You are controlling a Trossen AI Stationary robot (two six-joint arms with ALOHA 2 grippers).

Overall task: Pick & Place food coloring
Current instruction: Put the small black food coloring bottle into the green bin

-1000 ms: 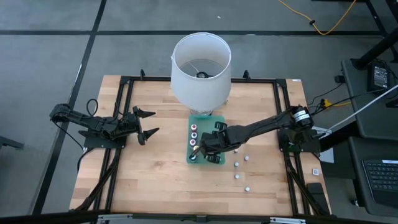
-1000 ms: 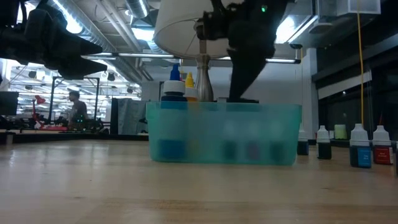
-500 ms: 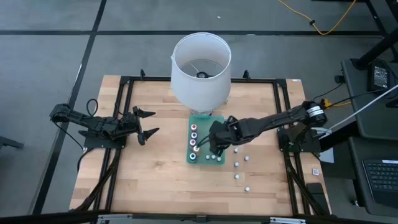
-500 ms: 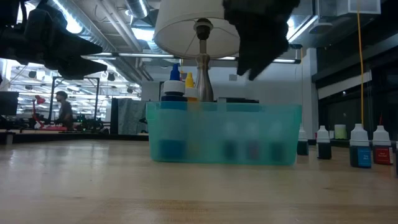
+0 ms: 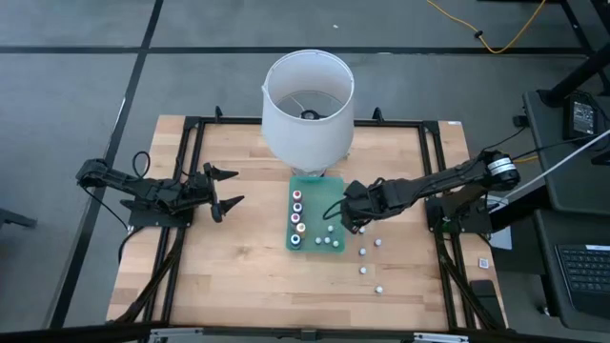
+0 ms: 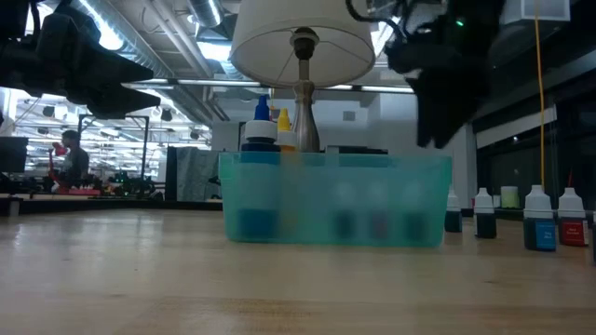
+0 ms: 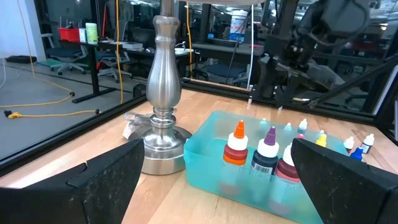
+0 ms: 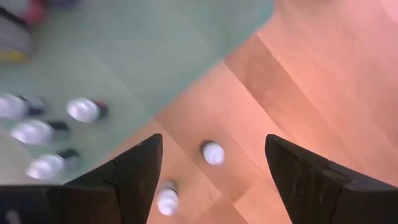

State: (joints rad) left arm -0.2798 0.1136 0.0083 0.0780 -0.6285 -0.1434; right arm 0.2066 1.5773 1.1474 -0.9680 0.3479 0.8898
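Note:
The food coloring bottles are tiny, with white caps and coloured bodies. Several stand inside a teal bin (image 5: 315, 181): a row of larger ones (image 5: 297, 217) and small ones (image 5: 325, 241). Others stand on the wood to the bin's right (image 5: 363, 252), also seen as bottles (image 6: 540, 219) in the low view. My right gripper (image 5: 347, 213) hovers open over the bin's right rim, holding nothing; its wrist view shows a loose bottle (image 8: 212, 152) below the gap between the fingers. My left gripper (image 5: 227, 188) waits open at the table's left.
A lamp with a white shade (image 5: 307, 105) and a metal base (image 7: 160, 140) stands just behind the bin. Black frame rails (image 5: 434, 191) run along the table's sides. Bare wood lies in front of the bin and to its left.
My right gripper has risen out of the bin's near part and drawn back toward the table's right edge, ending over the bin's right rim. The small bottles in the bin's near end, covered by it before, now show. My left arm has kept still.

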